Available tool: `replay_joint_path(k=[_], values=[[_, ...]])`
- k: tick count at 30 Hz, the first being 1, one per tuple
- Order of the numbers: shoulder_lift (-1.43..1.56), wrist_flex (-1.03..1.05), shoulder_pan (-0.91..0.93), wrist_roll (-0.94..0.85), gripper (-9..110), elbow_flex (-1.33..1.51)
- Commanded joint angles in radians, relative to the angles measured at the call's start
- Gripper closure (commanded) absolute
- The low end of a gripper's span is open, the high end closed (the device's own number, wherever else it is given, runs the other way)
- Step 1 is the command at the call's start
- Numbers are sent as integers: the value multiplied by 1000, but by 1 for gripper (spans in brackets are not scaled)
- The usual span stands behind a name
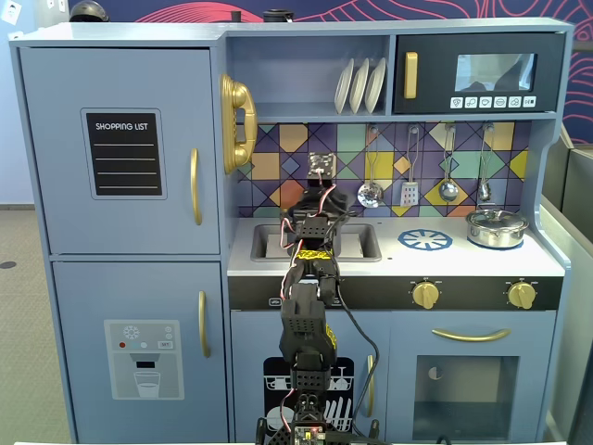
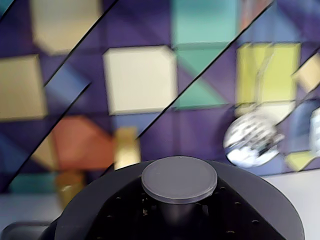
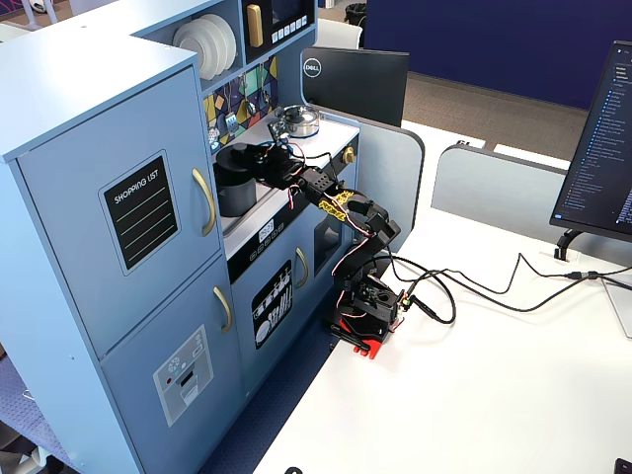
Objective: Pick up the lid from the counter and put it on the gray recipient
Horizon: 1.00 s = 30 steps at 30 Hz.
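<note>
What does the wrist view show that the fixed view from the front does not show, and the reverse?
Only the wrist view shows the lid close up, with its flat round knob; from the front the arm hides it. Only the front view shows the silver pot and the plates. Both show the colourful tiled wall and a hanging strainer.

Blue toy kitchen with colourful tiled backsplash beside white desk

lid cut off at wrist view bottom; backsplash blurred
</note>
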Motion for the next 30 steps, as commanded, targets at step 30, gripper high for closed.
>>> replay_joint_path(k=[30], values=[[-67,-160,-49,-44,102,41]])
